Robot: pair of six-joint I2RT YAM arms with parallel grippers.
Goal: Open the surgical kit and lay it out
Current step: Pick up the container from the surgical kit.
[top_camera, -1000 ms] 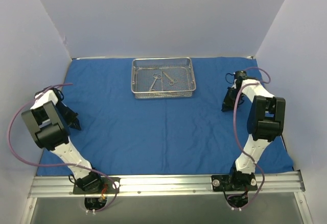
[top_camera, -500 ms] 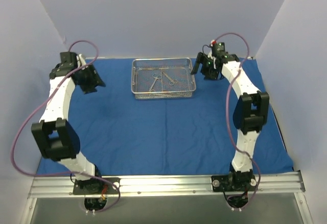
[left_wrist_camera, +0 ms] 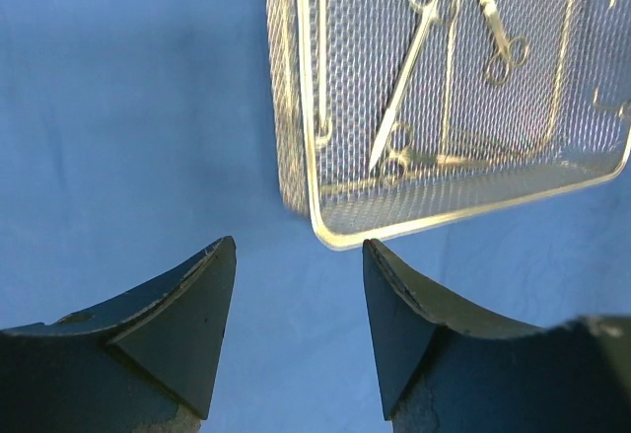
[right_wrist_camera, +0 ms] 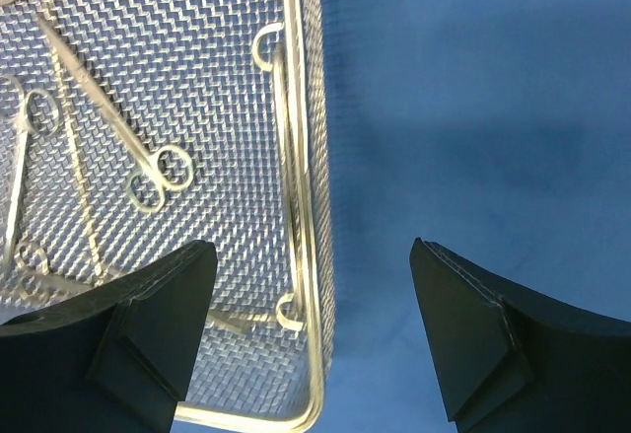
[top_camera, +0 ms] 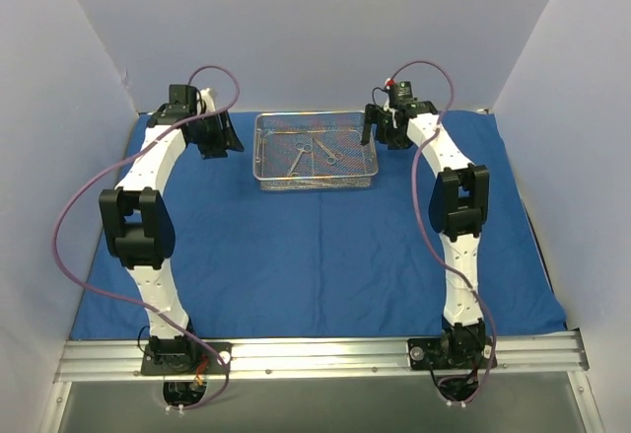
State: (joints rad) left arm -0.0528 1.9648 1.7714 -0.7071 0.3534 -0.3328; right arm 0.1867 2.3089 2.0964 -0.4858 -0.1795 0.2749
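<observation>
The royal-blue cloth (top_camera: 296,246) lies spread flat over the table. On its far middle stands the silver wire-mesh tray (top_camera: 315,184) with thin steel instruments (top_camera: 298,157) inside. My left gripper (top_camera: 219,139) hovers by the tray's left end. In the left wrist view it (left_wrist_camera: 298,243) is open and empty over cloth (left_wrist_camera: 128,108), just short of a tray corner (left_wrist_camera: 330,236); forceps (left_wrist_camera: 409,88) lie in the mesh. My right gripper (top_camera: 380,132) is at the tray's right end. It (right_wrist_camera: 312,245) is open and straddles the tray's side rim (right_wrist_camera: 306,157), with scissors (right_wrist_camera: 108,117) to its left.
White enclosure walls stand on the left, back and right. An aluminium rail (top_camera: 315,354) with both arm bases runs along the near edge. Purple cables (top_camera: 79,216) loop off each arm. The cloth reaches nearly to the walls.
Both arms have swung from the sides of the cloth up to the tray's two ends. Both grippers have gone from nearly shut to open.
</observation>
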